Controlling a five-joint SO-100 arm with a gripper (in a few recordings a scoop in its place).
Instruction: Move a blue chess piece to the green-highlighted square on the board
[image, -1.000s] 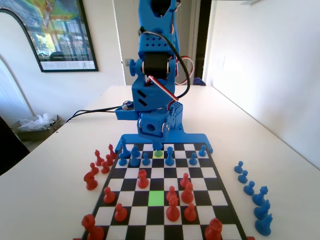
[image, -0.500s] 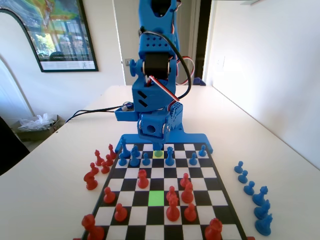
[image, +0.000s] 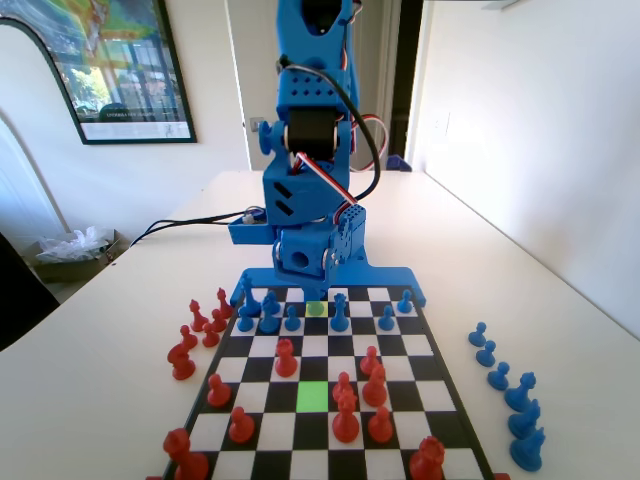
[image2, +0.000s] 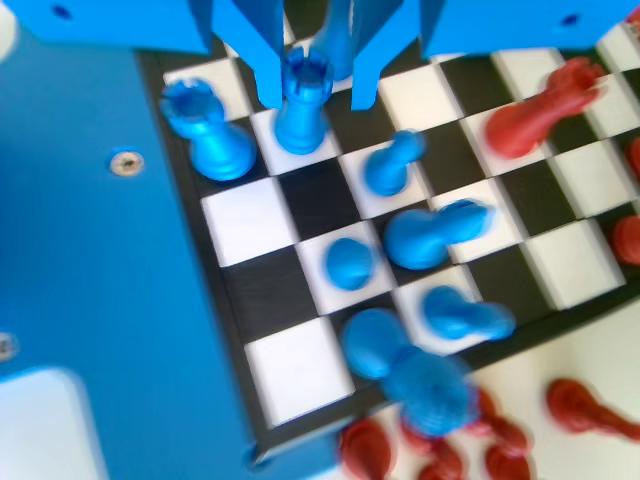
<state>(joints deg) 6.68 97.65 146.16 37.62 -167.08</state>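
Observation:
In the wrist view my gripper (image2: 316, 92) is nearly closed with one jaw on each side of a blue chess piece (image2: 302, 102) that has a notched crown. The piece stands upright on the board (image2: 262, 213); the left jaw is close against its head and a small gap shows at the right jaw. In the fixed view the gripper (image: 316, 293) is low over the paler yellow-green square (image: 316, 309) in the far rows. The green-highlighted square (image: 313, 396) lies bare near the middle of the board (image: 433, 420), among red pieces.
Other blue pieces (image2: 218, 142) crowd the squares around the gripper, one close on the left. Red pieces (image: 346, 418) flank the green square. Captured red pieces (image: 183, 358) stand off the board's left and blue ones (image: 520, 392) off its right in the fixed view.
The arm has shifted slightly over the far rows. No piece has moved.

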